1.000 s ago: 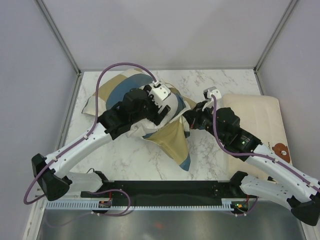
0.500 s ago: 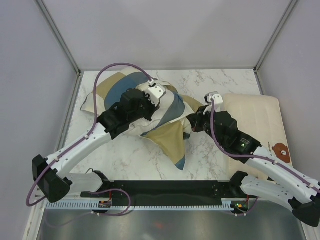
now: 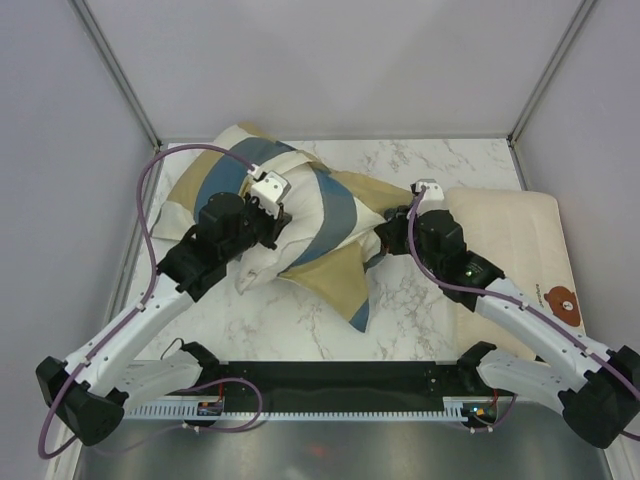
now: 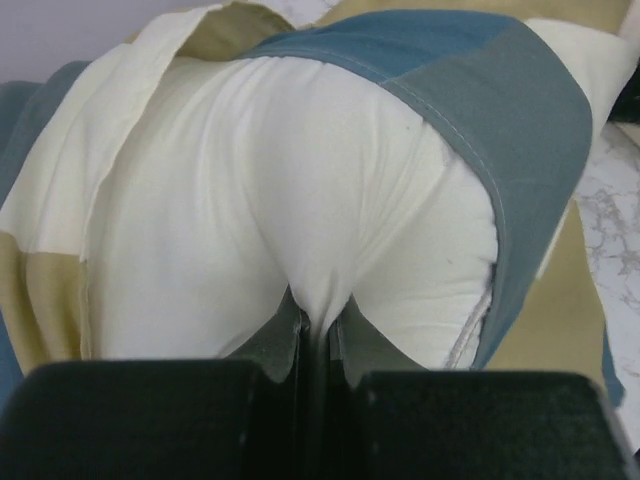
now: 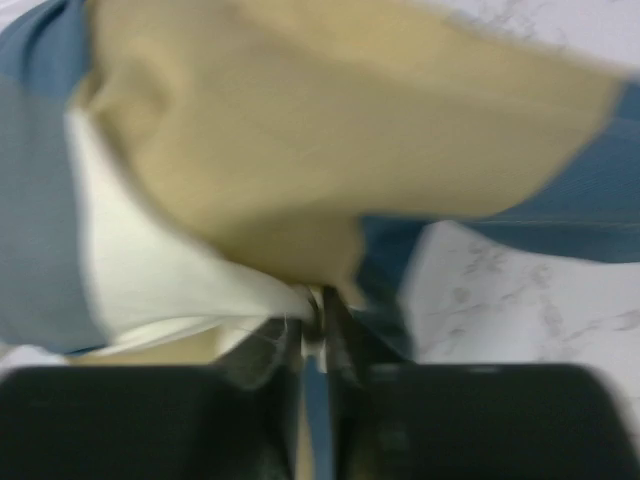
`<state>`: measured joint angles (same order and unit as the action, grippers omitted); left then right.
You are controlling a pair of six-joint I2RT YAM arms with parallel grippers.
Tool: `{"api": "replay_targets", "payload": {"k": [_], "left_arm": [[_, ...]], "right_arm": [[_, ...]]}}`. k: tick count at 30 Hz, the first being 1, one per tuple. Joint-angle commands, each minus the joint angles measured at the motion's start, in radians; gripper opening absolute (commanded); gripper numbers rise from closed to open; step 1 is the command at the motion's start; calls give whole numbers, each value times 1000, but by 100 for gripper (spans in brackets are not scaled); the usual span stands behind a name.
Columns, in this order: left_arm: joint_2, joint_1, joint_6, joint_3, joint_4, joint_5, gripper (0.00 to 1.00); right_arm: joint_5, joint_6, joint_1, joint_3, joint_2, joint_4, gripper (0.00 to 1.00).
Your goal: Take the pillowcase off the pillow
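Pinning the two layers separately looks like the whole point of this hold. My left claw is clamped on a pinch of the bare white pillow, which bulges just ahead of its tips. My right claw is just starting to open on a fold of the pillowcase at its open end. One anchors the filling and the other owns the cover, so I judge that drawing them apart should slide the cover off.

The pillowcase wraps the pillow's far part beyond the left claw, and its blue hem crosses above and to the right of the pinch. A loose tan flap trails onto the tabletop between the two claws.

For room, there is open marble behind the left claw, toward the near edge, which I reckon is the better way to pull. On that claw's outer side the wall is near. Just beside the right claw's outer side lies the bear pillow, so a wide pull there could drag across it.
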<state>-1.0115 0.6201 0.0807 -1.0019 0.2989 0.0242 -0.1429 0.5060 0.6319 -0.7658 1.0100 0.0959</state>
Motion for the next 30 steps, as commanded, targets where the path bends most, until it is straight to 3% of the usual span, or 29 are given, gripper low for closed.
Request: {"api": "replay_targets", "payload": {"k": [1, 2, 4, 5, 6, 9, 13, 14, 17, 24, 30], "left_arm": [[88, -76, 22, 17, 109, -165, 2], [87, -76, 21, 19, 112, -167, 2], [90, -76, 16, 29, 112, -176, 2], [90, -76, 13, 31, 114, -175, 2], [90, -76, 13, 32, 115, -172, 2], [100, -76, 13, 43, 117, -175, 2], [122, -77, 13, 59, 109, -191, 2], [126, -79, 13, 62, 108, -196, 2], [134, -91, 14, 66, 101, -213, 2], [146, -128, 13, 69, 92, -207, 2], [148, -138, 13, 71, 92, -188, 2]], "right_arm": [[-147, -61, -103, -55, -33, 44, 26], [-117, -66, -103, -67, -42, 48, 37], [-49, -83, -104, -104, -77, 56, 44], [-22, -98, -104, -116, -89, 54, 53], [38, -139, -104, -148, -102, 67, 69], [121, -207, -104, -219, -84, 103, 85], [352, -227, -103, -268, 1, 102, 89], [388, -213, -103, -254, 18, 91, 94], [517, -218, -95, -155, 58, 2, 96], [600, -303, -83, 11, 59, -56, 97], [566, -389, -78, 85, 59, -117, 98]]}}
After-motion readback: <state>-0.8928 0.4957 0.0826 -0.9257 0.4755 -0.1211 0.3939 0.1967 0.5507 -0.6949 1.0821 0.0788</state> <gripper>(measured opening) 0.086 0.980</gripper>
